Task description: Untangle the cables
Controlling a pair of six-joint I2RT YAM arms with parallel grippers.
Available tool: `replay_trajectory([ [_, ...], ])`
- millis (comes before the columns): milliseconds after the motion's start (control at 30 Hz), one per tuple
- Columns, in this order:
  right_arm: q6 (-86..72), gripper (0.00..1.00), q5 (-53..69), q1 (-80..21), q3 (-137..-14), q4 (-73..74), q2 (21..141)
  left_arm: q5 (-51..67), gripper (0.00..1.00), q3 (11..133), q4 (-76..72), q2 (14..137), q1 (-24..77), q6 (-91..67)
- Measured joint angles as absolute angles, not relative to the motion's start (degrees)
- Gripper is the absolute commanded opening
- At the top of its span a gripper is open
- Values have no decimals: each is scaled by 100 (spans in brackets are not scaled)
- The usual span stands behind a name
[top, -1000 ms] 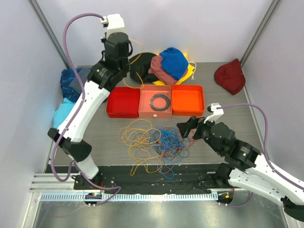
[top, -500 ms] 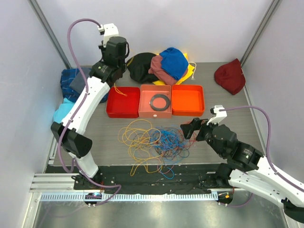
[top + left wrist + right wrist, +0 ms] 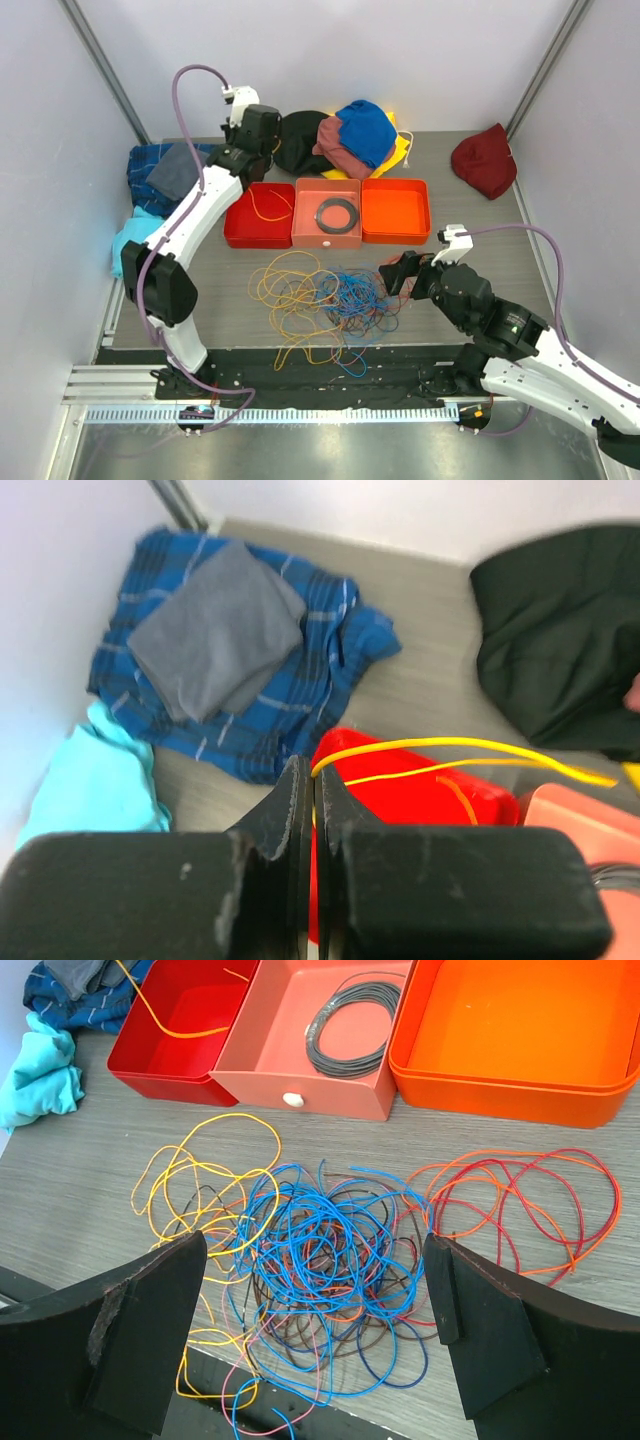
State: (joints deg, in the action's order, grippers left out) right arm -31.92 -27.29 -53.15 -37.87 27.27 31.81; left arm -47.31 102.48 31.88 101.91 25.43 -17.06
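Note:
A tangle of thin cables in blue, yellow, orange, red and brown lies on the table in front of the trays. My right gripper hangs open above the tangle, its fingers wide on either side and touching nothing. It sits at the tangle's right edge in the top view. My left gripper is shut on a yellow cable high above the back of the red tray. That cable trails down into the red tray.
Three trays stand in a row: red, salmon holding a coil of dark grey cable, and orange. Cloths lie around: blue plaid with grey, cyan, a black, maroon and blue pile, and dark red.
My left arm has swung down toward the red tray with the yellow cable, which now lies partly in that tray. The right gripper has barely shifted.

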Motion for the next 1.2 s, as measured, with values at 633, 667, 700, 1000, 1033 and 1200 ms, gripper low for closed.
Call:
replay_trajectory([
  [633,-3194,100,-2709,-5315,-3566,2536,3494,-4195,62,9102,3715,10580,2456,-2759],
  [667,-3194,100,-2711,-5315,-3566,2539,3483,-4211,63,9094,3726,10547,2447,-2768],
  [700,-3199,100,-2714,-5315,-3566,2534,3472,-4217,65,9080,3723,10508,2445,-2781],
  [1000,-3208,100,-2738,-5315,-3566,2488,3656,-4237,66,8322,3795,9080,2561,-2880],
  [1033,-3232,100,-2805,-5315,-3566,2491,3691,-4230,66,8114,3795,8799,2665,-2899],
  [1200,-3542,100,-3277,-5315,-3380,2488,3697,-4125,68,7319,3756,8044,4202,-3079],
])
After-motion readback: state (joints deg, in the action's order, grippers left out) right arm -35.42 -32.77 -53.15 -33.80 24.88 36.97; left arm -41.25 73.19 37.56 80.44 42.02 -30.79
